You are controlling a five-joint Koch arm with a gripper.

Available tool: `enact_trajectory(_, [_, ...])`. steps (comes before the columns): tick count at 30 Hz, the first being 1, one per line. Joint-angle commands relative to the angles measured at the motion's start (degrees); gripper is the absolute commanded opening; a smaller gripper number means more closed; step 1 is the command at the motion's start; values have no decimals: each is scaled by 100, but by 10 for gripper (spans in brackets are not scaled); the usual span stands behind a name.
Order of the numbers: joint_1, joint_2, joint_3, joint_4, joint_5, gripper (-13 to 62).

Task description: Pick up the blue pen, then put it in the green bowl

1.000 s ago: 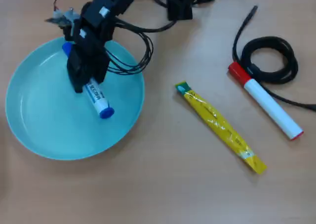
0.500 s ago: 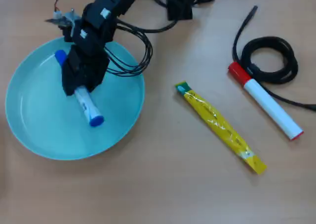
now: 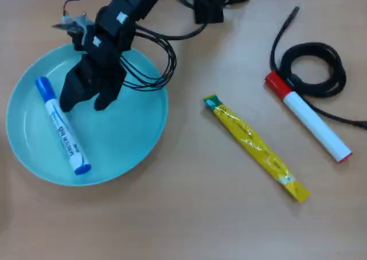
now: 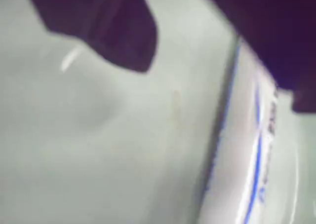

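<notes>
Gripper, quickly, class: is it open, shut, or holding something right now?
Gripper: open and empty; the blue pen lies free in the green bowl, beside the fingertips.

On your table, look right of centre in the overhead view: a yellow sachet stick lies diagonally, its green end up-left. Further right lies a white marker with a red cap, also slanted, cap up-left. That cap touches a coiled black cable, whose loose end runs toward the top edge.
</notes>
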Motion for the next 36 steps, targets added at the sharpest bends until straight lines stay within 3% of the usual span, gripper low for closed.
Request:
enact_trajectory(1, [-9, 62, -132, -422, 26, 317])
enact_trajectory(12, [-369, 255, -44, -404, -53, 309])
enact_trajectory(25, [-1494, 3076, 668, 360, -747, 309])
enact_trajectory(36, [-2733, 5098, 3190, 272, -984, 308])
